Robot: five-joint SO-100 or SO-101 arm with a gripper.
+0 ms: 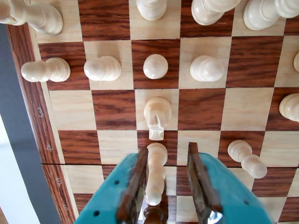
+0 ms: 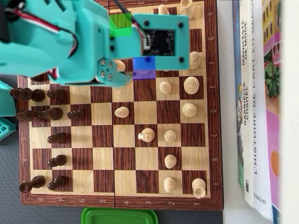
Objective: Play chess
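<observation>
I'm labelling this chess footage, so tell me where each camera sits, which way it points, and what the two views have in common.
Wrist view: rides behind the gripper, looking down along its open jaws at a white pawn between them and a white knight beyond.
Overhead view: fixed above, looking straight down on the chessboard; the teal arm covers the top left.
Shared: the board's white side, including the same knight.

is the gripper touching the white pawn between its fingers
Cannot tell. In the wrist view the white pawn stands between the open gripper fingers, close against the left one; no clear gap or contact shows.
</observation>
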